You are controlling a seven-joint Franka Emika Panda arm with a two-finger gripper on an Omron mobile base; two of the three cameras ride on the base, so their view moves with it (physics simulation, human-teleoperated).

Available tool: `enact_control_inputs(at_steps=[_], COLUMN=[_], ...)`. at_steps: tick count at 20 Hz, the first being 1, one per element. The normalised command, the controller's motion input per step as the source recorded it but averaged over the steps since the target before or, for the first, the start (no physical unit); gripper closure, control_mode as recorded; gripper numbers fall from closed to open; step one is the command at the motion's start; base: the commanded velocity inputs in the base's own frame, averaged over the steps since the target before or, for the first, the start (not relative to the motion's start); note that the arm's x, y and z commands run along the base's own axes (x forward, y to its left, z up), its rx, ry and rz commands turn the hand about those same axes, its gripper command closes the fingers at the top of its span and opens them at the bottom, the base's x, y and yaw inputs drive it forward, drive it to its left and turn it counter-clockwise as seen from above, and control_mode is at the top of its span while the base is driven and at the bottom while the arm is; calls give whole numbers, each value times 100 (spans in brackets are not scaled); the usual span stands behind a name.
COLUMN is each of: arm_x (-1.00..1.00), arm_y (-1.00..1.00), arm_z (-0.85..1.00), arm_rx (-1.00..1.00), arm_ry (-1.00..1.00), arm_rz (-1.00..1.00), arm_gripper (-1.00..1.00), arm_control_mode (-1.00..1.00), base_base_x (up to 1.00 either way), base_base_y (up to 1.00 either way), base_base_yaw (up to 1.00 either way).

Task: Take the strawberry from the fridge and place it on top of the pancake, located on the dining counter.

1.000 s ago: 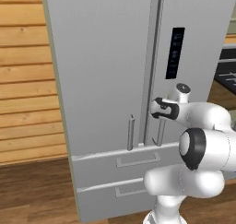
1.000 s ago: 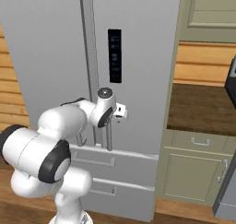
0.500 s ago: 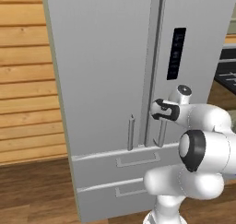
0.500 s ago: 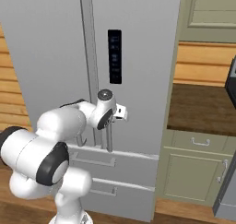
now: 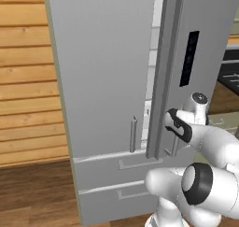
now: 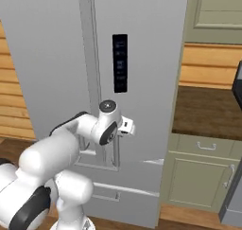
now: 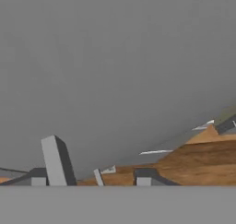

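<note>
The strawberry is out of sight; by the task it should lie inside the fridge (image 5: 107,72), whose right upper door (image 5: 205,44) stands slightly ajar, a pale sliver of shelves showing in the gap at about 10 o'clock from the wrist. The step in hand looks like opening that door. The gripper (image 6: 124,128) sits at the door's vertical bar handle (image 5: 169,144), low on the panel, with the dark control panel (image 6: 120,63) at 12 o'clock above it. Whether the claw is clenched on the handle or released I cannot tell; in the hand view the grey door face (image 7: 115,57) looms close. Next, I judge, the door must swing much wider before any reach inside.
</note>
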Motion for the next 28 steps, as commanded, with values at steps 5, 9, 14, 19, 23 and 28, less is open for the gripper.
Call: enact_control_inputs(at_steps=[5, 9, 14, 19, 23, 28], arm_x=[-72, -74, -74, -100, -25, 47], arm_y=[-81, -64, -26, 13, 97, 100], arm_z=[2, 1, 39, 97, 38, 35], arm_rx=[1, 3, -2, -9, -44, -72], arm_ry=[0, 0, 0, 1, 27, 47], arm_rz=[-6, -12, -13, -1, 5, 6], arm_gripper=[100, -100, -100, -100, -100, -100], arm_control_mode=[-100, -100, -100, -100, -100, -100], base_base_x=[0, 0, 0, 0, 0, 0], base_base_y=[0, 0, 0, 0, 0, 0], base_base_yaw=[0, 0, 0, 0, 0, 0])
